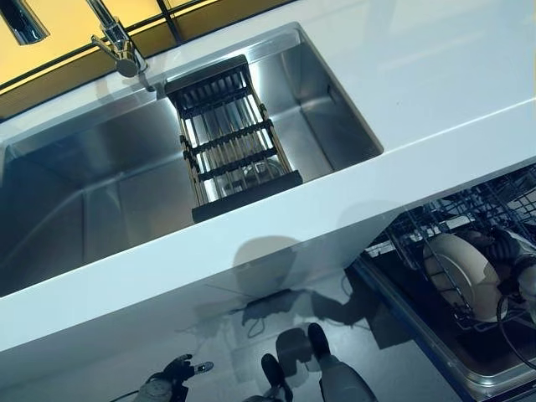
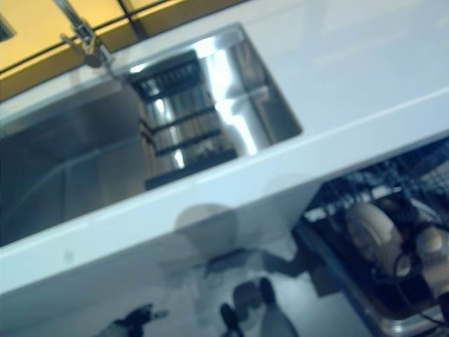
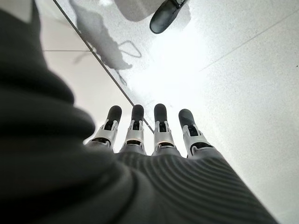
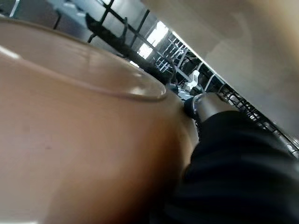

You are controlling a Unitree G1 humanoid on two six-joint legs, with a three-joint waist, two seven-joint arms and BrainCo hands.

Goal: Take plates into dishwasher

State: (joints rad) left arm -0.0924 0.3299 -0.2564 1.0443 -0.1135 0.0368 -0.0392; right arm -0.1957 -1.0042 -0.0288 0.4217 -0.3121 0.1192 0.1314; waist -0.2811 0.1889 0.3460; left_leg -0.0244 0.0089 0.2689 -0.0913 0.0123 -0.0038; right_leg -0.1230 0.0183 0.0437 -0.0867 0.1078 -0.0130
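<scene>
1. Setting: a kitchen, presenting itself as a home-style fitted one.
2. White countertop point(image 1: 435, 92), running across the view with a stainless steel sink point(image 1: 92, 180) sitting sunk into it.
3. Chrome tap point(image 1: 117, 38), standing at the sink's far edge.
4. Dark drying rack point(image 1: 230, 142), lying across the basin, rim to rim.
5. Dishwasher rack point(image 1: 469, 226), standing pulled out below the counter, with a pale plate point(image 1: 456, 272) standing upright among its wires, right against the right hand's fingers point(image 4: 208, 105).
6. Light tiled floor point(image 3: 233, 79), lying past the left hand's fingertips point(image 3: 160, 112).
</scene>
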